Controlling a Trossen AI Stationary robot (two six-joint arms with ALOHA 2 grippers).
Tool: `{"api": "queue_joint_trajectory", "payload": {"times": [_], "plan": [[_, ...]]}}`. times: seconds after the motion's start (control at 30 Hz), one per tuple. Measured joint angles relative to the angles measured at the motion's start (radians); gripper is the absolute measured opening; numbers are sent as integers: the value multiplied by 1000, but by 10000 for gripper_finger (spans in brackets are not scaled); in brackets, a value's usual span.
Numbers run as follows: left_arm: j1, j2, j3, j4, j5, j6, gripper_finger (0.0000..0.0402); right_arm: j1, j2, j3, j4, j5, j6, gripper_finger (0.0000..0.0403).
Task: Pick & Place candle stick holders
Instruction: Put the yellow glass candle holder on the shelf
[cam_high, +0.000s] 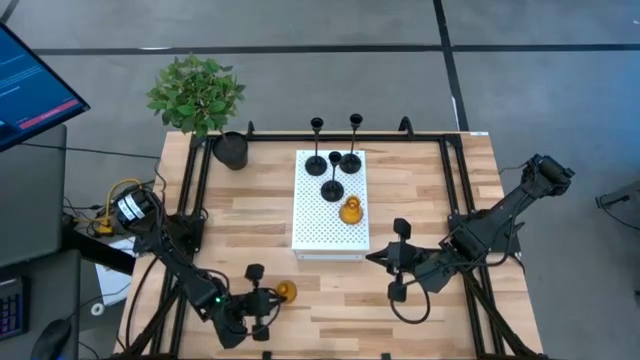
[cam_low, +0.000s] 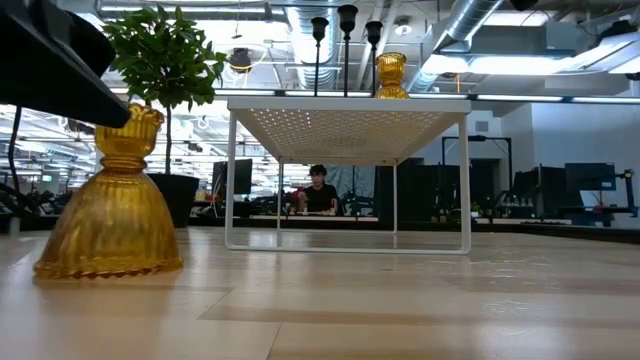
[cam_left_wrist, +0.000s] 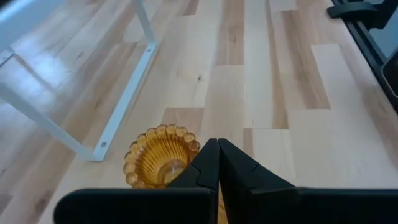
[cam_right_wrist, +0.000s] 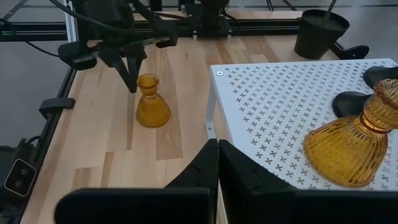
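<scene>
A white perforated stand (cam_high: 320, 232) in the table's middle bears three black thin-stemmed holders (cam_high: 332, 188) and one amber holder (cam_high: 350, 210), each on its base. A second amber holder (cam_high: 287, 291) stands upright on its wide base on the table near the front left; it also shows in the right wrist view (cam_right_wrist: 151, 102). My left gripper (cam_high: 275, 298) is shut, its tips right beside this holder's top rim (cam_left_wrist: 158, 155), on its left side. My right gripper (cam_high: 372, 258) is shut and empty, to the right of the stand's near end. My left gripper's shut fingertips (cam_left_wrist: 208, 155) stand close against the rim (cam_left_wrist: 186, 148) of the amber holder on the table, coming slanting down from the table's left. Whether they touch the rim, I cannot tell. The holder stands upright on the table.
A black pot with a green plant (cam_high: 232, 150) stands at the far left corner. A dark frame (cam_high: 455, 180) runs along the table's sides. A monitor (cam_high: 30, 80) stands beyond the left edge. Bare wood lies between the two grippers. A person (cam_low: 318, 190) sits far behind the table.
</scene>
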Motion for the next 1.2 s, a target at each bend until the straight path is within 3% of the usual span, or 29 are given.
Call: {"api": "queue_joint_trajectory", "payload": {"times": [0.13,0.3,0.53,0.77,1.07,1.2], "plan": [[-14,-16,-1,4,23,38,3,0,0,0,-2,0,0,0],[-94,-126,-1,5,32,68,3,0,0,0,-26,0,0,0],[-191,-280,0,-153,-103,59,3,2,0,0,-25,-31,-58,0],[-101,-327,0,-261,-69,1,3,-4,0,0,-23,-62,-156,0],[33,-351,0,-262,-58,134,3,-115,-7,0,-51,-278,-286,0],[93,-390,0,-265,-10,199,3,-175,-36,0,-106,-302,-291,0]]}}
